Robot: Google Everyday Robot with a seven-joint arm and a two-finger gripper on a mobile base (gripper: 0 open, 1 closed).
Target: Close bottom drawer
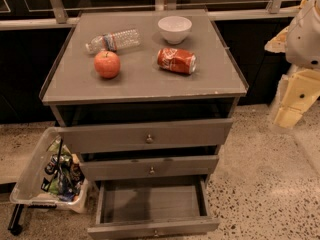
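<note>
The bottom drawer [150, 204] of the grey-brown cabinet is pulled far out towards me. Its shallow tray is empty. Its slim front panel [125, 230] lies at the lower edge of the view, with a small round knob [156, 232] at centre. My gripper [295, 96], cream and white, hangs at the right edge of the view. It is higher than the cabinet top, well right of and above the drawer, and touches nothing.
The top drawer [147, 136] and middle drawer [150, 168] stand slightly out. On the cabinet top [145, 79] are an apple [107, 64], a plastic bottle [113, 40], a white bowl [174, 29] and a red can [176, 60]. A clear bin [30, 171] of packets sits on the floor at the left.
</note>
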